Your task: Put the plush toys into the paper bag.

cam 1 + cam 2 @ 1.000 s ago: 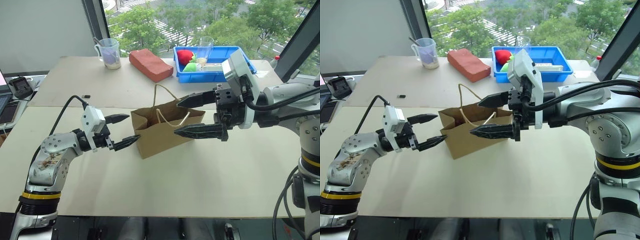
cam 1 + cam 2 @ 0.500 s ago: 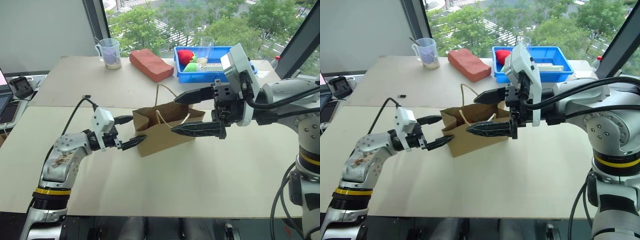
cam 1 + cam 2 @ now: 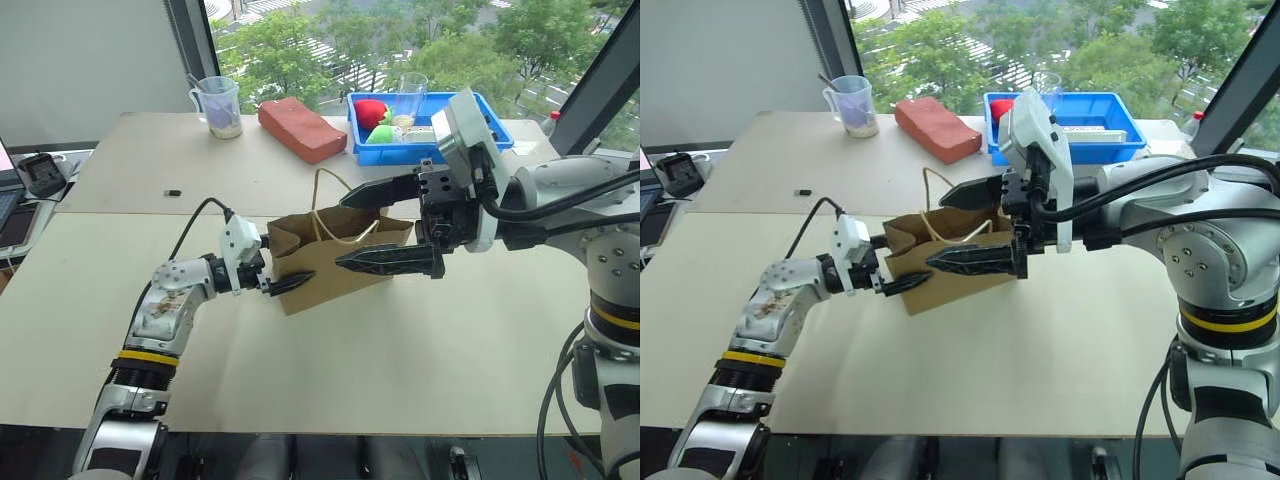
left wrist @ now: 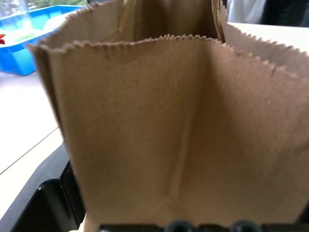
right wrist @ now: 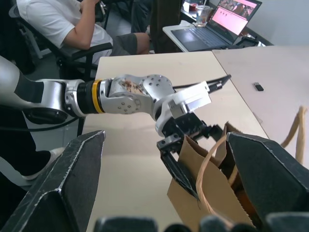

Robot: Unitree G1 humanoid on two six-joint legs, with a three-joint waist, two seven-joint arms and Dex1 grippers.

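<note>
Left eye view: paper bag (image 3: 335,258) upright mid-table; left gripper (image 3: 285,268) closing on its side edge; right gripper (image 3: 385,225) spread wide above; plush toys unseen, possibly inside; cannot tell.

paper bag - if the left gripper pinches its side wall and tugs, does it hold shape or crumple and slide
The paper bag looks thin and creased, so its wall would probably buckle under the left gripper. It seems light and stands unsupported, so a tug would likely slide or tip it.

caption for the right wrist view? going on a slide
Left gripper closing on the side edge of the upright paper bag, seen between the right gripper's open fingers.
</note>
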